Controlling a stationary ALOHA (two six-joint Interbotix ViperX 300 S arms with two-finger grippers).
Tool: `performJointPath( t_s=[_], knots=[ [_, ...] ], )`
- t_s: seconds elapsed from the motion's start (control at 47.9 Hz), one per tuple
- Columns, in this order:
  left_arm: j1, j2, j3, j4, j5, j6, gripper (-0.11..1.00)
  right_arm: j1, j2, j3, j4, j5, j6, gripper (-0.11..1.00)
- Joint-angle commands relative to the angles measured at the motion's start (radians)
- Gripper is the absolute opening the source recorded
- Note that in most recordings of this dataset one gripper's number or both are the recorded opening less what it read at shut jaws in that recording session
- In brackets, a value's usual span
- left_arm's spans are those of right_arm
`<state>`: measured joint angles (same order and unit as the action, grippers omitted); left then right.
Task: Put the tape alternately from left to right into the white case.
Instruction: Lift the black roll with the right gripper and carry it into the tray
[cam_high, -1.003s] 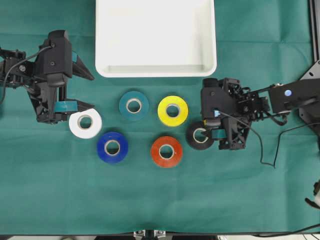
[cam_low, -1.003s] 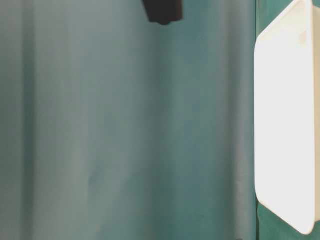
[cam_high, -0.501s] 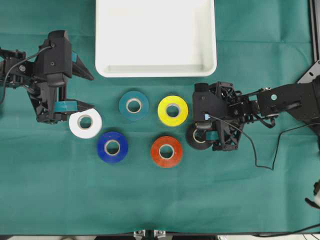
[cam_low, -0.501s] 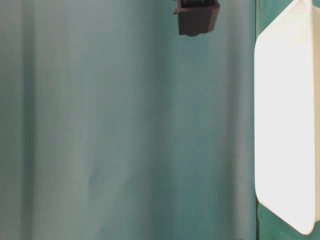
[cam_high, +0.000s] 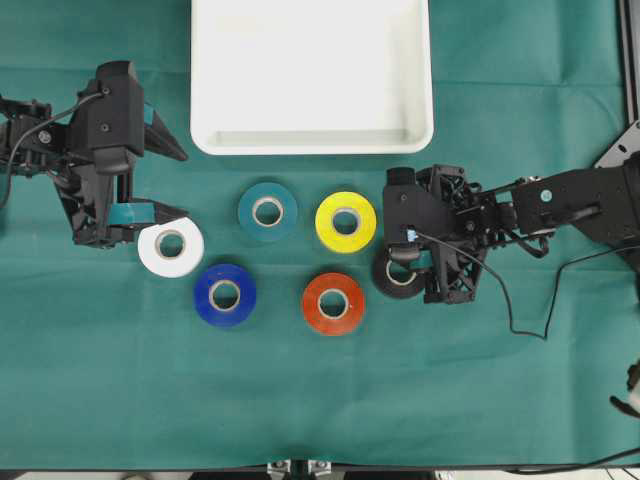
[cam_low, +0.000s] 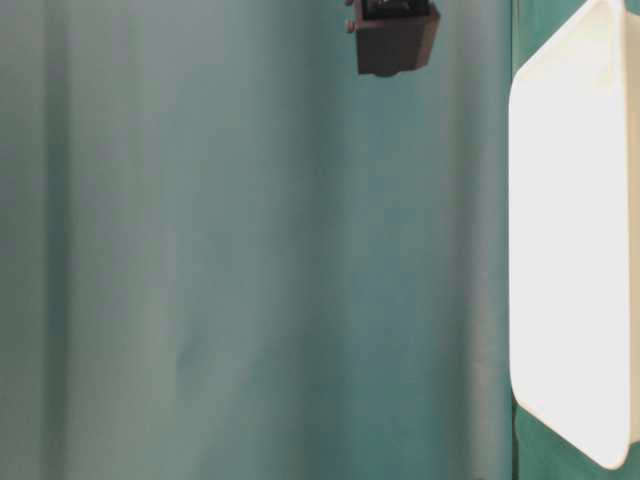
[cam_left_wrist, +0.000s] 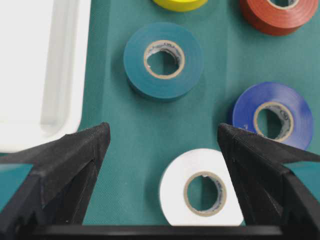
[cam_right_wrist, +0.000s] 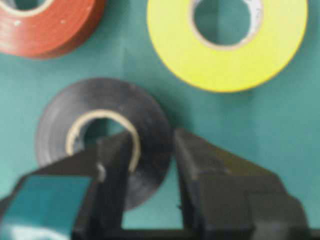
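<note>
Six rolls of tape lie on the green cloth: white (cam_high: 171, 246), blue (cam_high: 225, 294), teal (cam_high: 267, 211), yellow (cam_high: 345, 221), red-orange (cam_high: 333, 303) and black (cam_high: 385, 278). The white case (cam_high: 312, 142) sits behind them with nothing in it. My left gripper (cam_high: 180, 183) is open, and in the left wrist view the white roll (cam_left_wrist: 175, 185) lies between its fingers, close to the right one. My right gripper (cam_right_wrist: 152, 140) is shut on the black roll (cam_right_wrist: 55, 115), one finger in the core and the other outside the wall.
In the left wrist view the case's corner (cam_left_wrist: 40, 70) is at the left, with the teal roll (cam_left_wrist: 190, 60) and blue roll (cam_left_wrist: 245, 110) ahead. The yellow roll (cam_right_wrist: 225, 60) and red-orange roll (cam_right_wrist: 45, 35) lie just beyond the right gripper.
The right gripper slid left onto the black roll and closed on its wall. The left arm and the other rolls have not moved.
</note>
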<state>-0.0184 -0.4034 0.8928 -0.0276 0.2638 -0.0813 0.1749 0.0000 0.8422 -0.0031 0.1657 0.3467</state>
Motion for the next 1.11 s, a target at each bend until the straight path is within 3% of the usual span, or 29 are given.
performJointPath(
  t_s=[0.0,0.313,0.627,0.877,1.086],
  knots=[
    [-0.002,-0.006,-0.011,-0.002,-0.003,-0.002,0.54,0.002,-0.011,-0.023,0.0,0.012,0.0,0.23],
    [-0.002,-0.006,-0.011,-0.002,-0.003,-0.002,0.55,0.002,-0.028,-0.051,0.0,0.067,0.003,0.23],
    [-0.002,-0.006,-0.011,-0.002,-0.003,-0.003,0.54,0.003,-0.166,-0.072,0.002,0.179,0.025,0.23],
    [-0.002,-0.006,-0.011,-0.002,-0.003,-0.002,0.54,0.003,-0.192,-0.067,0.0,0.184,0.051,0.23],
    [-0.003,-0.006,-0.011,-0.002,-0.003,-0.003,0.54,-0.04,-0.195,-0.08,-0.003,0.181,0.074,0.23]
  ],
)
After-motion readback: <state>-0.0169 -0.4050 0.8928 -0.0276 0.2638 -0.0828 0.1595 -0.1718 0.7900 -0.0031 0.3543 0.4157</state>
